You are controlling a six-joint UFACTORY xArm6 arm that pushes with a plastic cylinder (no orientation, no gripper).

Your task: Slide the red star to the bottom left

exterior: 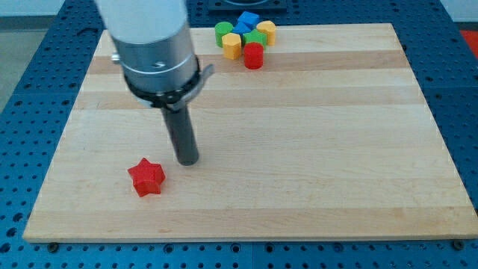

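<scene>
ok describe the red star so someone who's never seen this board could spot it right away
Start at the wooden board and go to its lower left part in the view. The red star lies there alone, just left of and below my tip, with a small gap between them. The only other red block, a red cylinder, sits in the cluster at the view's top.

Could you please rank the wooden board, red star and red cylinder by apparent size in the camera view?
1. Light wooden board, by far the largest.
2. Red star-shaped block.
3. Red cylinder block; it sits farther from the camera, so its true size against the star is unsure.
</scene>
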